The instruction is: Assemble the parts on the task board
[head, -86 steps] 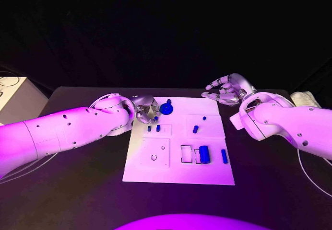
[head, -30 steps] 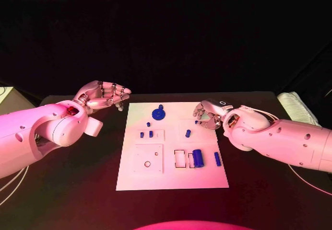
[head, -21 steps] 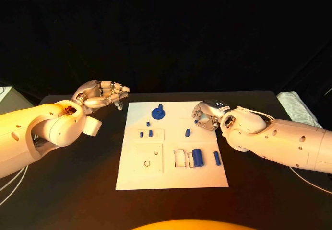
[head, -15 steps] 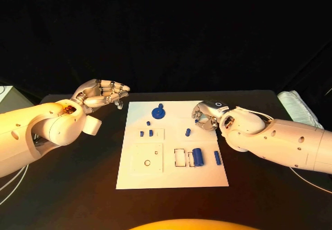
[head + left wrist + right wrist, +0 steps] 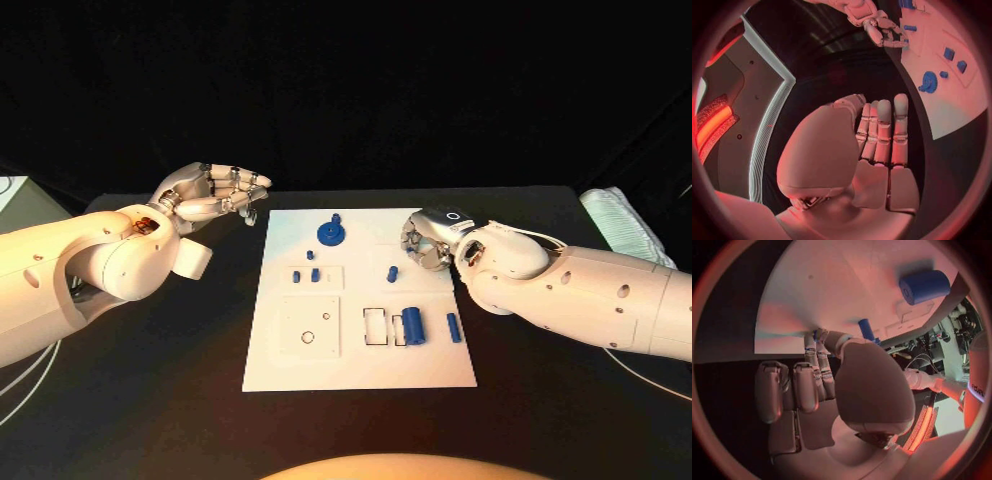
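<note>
The white task board (image 5: 361,360) lies mid-table, seen too in the wrist views (image 5: 954,100) (image 5: 836,285). On it are a blue gear (image 5: 332,235) (image 5: 928,81), small blue pegs (image 5: 315,274), a single peg (image 5: 391,273) (image 5: 867,330), a blue cylinder (image 5: 414,325) (image 5: 924,286) and a thin bar (image 5: 453,328). My right hand (image 5: 428,243) (image 5: 826,365) is down at the board's right edge; its thumb and a finger are close to a small blue piece (image 5: 819,333). My left hand (image 5: 216,190) (image 5: 873,145) hangs off the board's far left corner, fingers loosely bent, holding nothing.
A pale cloth-like bundle (image 5: 620,225) sits at the table's right edge and a white box (image 5: 18,195) stands off its left side. Bare black table (image 5: 159,400) surrounds the board.
Since the oldest frame my left hand has drawn back off the board's far left corner and my right hand has come down onto its right edge. Over the last second both have barely moved.
</note>
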